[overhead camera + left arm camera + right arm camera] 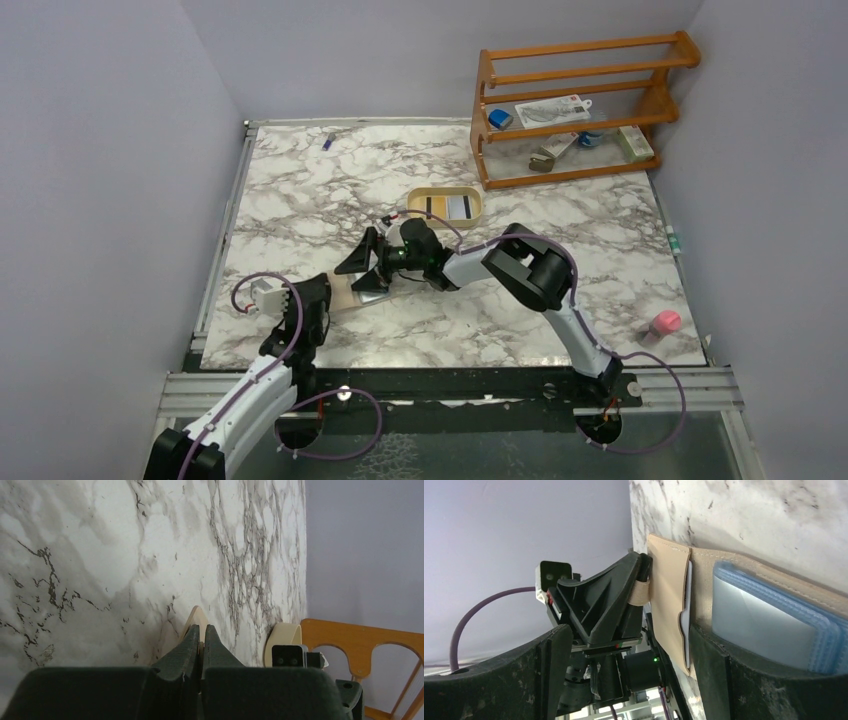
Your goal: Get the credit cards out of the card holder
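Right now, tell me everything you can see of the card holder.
The card holder is a flat tan-beige wallet, leather-like with stitched edges, lying open on the marble table. One inner pocket shows a whitish card edge; the other side holds clear, blue-edged plastic sleeves. The left tool is shut on its outer edge by the snap tab. The right tool is open close over it; contact is unclear.

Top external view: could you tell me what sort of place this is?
Probably a robotics lab test cell: marble-patterned tabletop boxed in by plain walls, aluminium frame at its near edge, wooden rack of small props.
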Controlling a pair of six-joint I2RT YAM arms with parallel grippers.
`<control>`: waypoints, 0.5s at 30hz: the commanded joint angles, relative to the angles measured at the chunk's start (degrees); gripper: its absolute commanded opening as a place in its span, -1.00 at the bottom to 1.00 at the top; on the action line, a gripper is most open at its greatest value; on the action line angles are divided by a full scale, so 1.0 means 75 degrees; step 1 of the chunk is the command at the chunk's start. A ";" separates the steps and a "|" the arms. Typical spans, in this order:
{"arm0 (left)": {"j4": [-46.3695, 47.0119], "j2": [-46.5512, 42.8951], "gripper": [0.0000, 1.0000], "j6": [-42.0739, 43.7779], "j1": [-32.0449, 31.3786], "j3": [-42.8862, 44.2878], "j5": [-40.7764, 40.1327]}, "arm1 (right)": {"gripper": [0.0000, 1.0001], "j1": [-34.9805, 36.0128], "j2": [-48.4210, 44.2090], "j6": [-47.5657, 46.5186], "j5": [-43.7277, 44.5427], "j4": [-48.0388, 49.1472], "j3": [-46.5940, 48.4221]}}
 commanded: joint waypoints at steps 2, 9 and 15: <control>-0.0007 0.0021 -1.00 0.0189 0.0004 -0.0952 0.0225 | 0.80 0.0155 0.0585 0.0437 -0.0550 0.1122 -0.0025; 0.0296 0.0188 -1.00 0.0110 0.0004 -0.1003 0.0417 | 0.79 0.0245 0.0546 -0.0028 -0.0505 0.0460 0.0178; 0.0872 0.0586 -1.00 0.0081 0.0004 -0.1018 0.0753 | 0.79 0.0343 0.1257 0.1037 -0.0665 0.2794 0.0162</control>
